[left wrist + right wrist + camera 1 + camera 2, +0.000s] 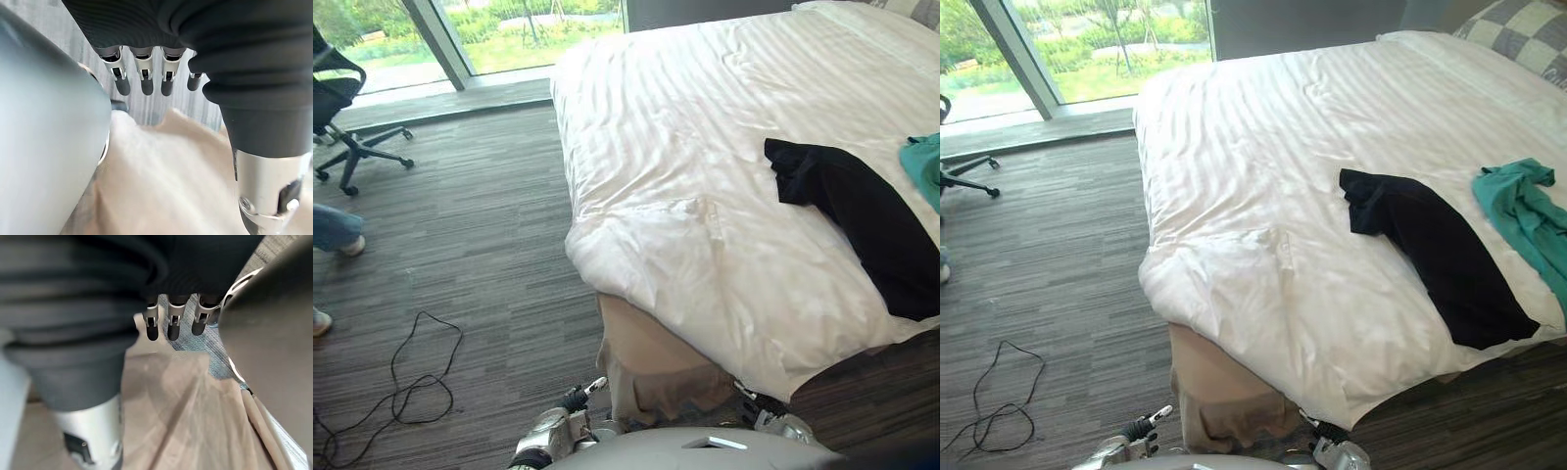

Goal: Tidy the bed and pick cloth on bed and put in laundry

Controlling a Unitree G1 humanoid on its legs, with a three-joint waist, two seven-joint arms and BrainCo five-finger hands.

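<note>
The move ahead turns on this: the crumpled black cloth garment (1430, 250) lies on the white striped duvet (1263, 147) up and to the right of both your hands. Its long axis runs on a diagonal from the middle right of the right eye view down toward the lower right, ending close to the bed's near edge. Your left hand (146, 82) and right hand (173, 325) both sit low at the bottom edge of the eye views, in front of the bed's near corner with its beige fabric bed skirt (646, 362). In each wrist view the fingers are straight and relaxed and hold nothing, with the beige skirt showing past them. Both hands are well apart from the black garment, but the right hand is the nearer one, so I judge the reach belongs to the right arm. You will likely have to come round the corner toward the right of the frame first. A rumpled teal cloth garment (1523, 211) lies just beyond the black one at the right edge, with a strip of duvet between them, so it is farther again from either hand. No label, print or writing can be read on either garment or on the bedding.
</note>
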